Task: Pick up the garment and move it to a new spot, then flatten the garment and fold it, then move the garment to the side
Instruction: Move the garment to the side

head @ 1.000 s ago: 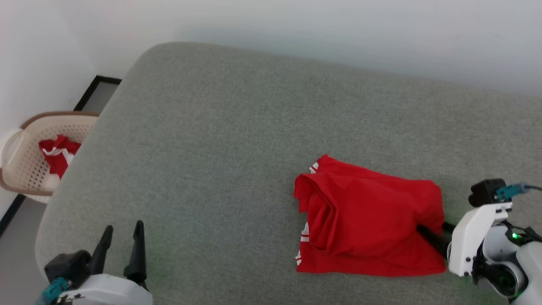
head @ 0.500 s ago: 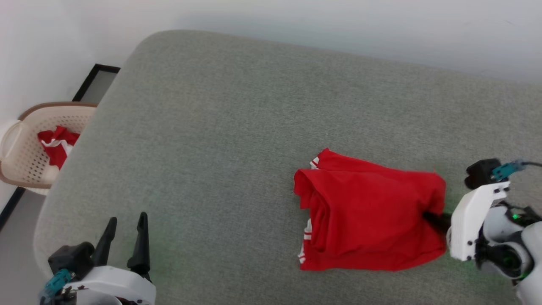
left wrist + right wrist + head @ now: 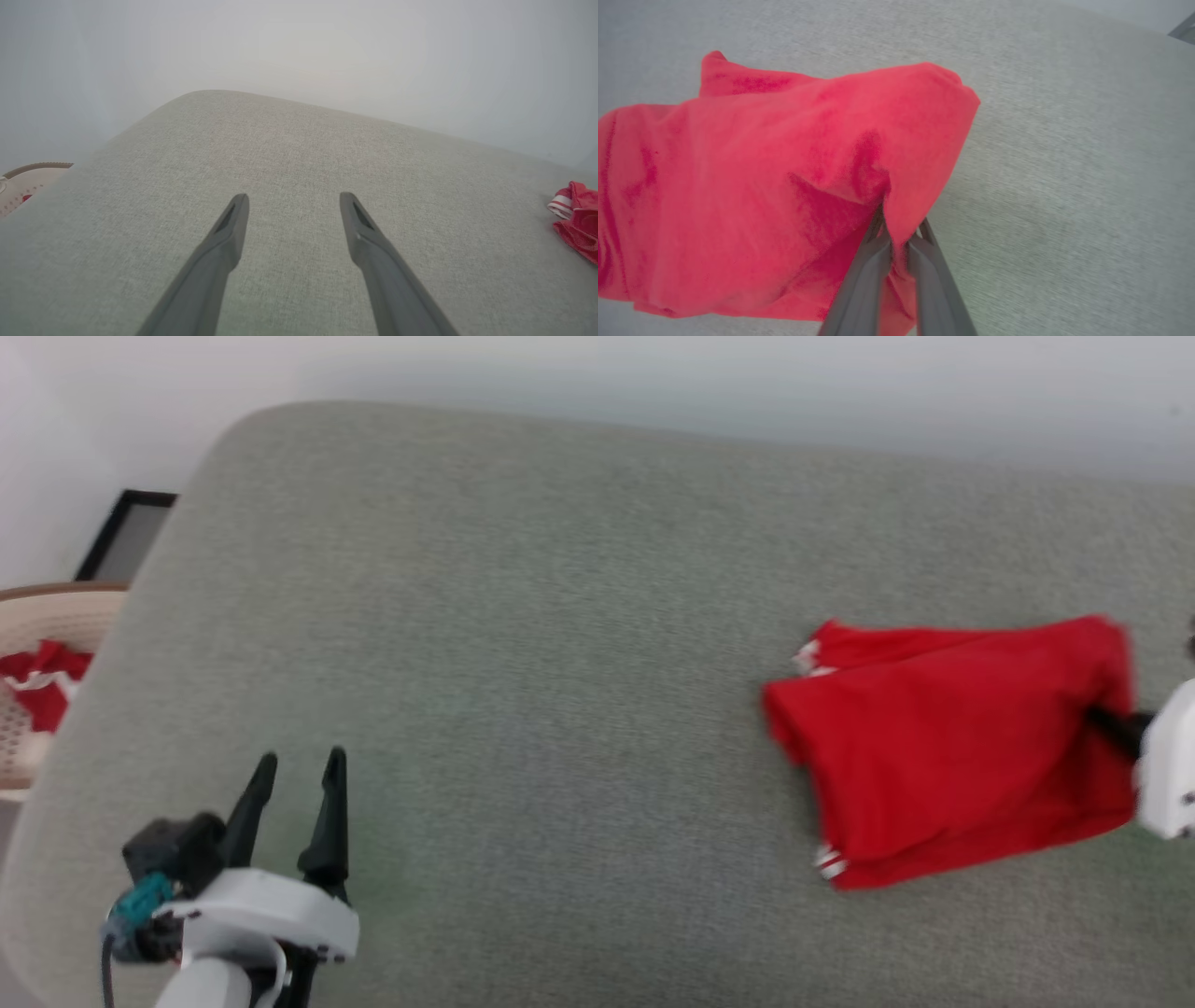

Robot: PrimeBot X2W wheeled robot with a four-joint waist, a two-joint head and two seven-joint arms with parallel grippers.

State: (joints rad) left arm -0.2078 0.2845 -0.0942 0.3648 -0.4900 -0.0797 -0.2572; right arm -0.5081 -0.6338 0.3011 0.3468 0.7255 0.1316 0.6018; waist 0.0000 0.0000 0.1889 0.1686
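Note:
The garment (image 3: 943, 756), a folded red shirt with white stripe trim at its left corners, lies on the grey cushioned surface (image 3: 523, 616) at the right. My right gripper (image 3: 1102, 721) is shut on the garment's right edge, its fingertips buried in the cloth. The right wrist view has the red cloth (image 3: 761, 186) bunched and lifted where the two fingers (image 3: 873, 261) pinch it. My left gripper (image 3: 301, 761) stands open at the lower left, far from the garment, with nothing between its fingers (image 3: 224, 242). A corner of the garment (image 3: 579, 219) peeks in at that view's right edge.
A pale laundry basket (image 3: 37, 616) holding another red-and-white cloth (image 3: 37, 681) stands off the surface's left end. A black baseboard runs along the foot of the white wall. The surface's rounded left corner and front edge are near my left gripper.
The camera has swung right. My right gripper has dragged the garment to the right across the surface, pulling the bundle flatter. The left gripper stays open.

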